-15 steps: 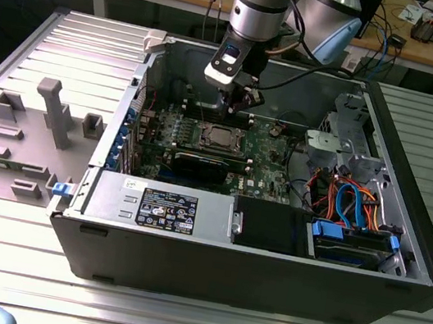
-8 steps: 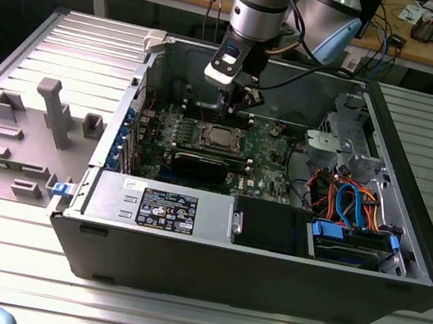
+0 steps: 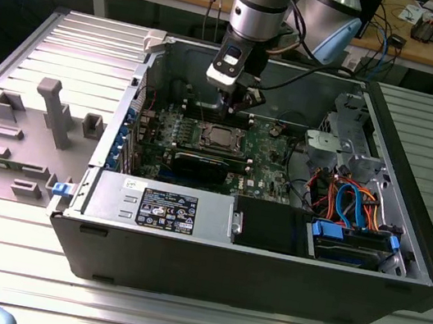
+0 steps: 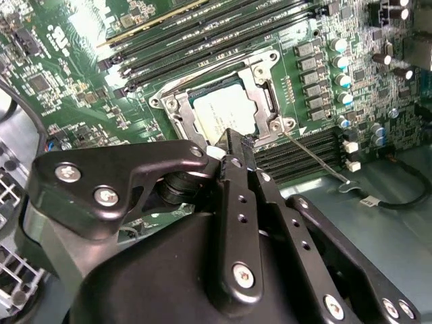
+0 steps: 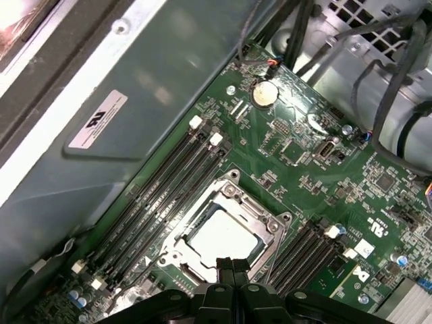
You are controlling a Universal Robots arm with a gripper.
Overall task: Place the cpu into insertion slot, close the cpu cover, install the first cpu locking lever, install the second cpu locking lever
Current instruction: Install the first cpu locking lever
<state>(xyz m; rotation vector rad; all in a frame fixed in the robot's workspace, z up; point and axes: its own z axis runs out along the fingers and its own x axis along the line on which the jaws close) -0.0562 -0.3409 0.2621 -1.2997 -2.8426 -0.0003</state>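
Observation:
The cpu (image 4: 223, 111) lies flat in the insertion slot (image 4: 264, 62), silver-grey top up, on the green motherboard; in the first wrist view the cpu (image 5: 221, 236) looks the same. The cpu cover (image 4: 264, 98) rests down around it as a silver frame. A thin locking lever (image 4: 314, 155) sticks out from one socket corner across the memory slots. My gripper (image 4: 236, 140) hovers just above the socket's edge, black fingers pressed together and holding nothing. From the exterior view the gripper (image 3: 239, 108) hangs over the far side of the socket (image 3: 219, 137).
Long memory slots (image 5: 169, 182) flank the socket on both sides. Inside the open computer case (image 3: 231, 273) sit a black card (image 3: 199, 165), a power supply (image 3: 160, 202) and drive cables (image 3: 343, 200). A grey fixture plate (image 3: 30, 131) lies at the exterior view's left.

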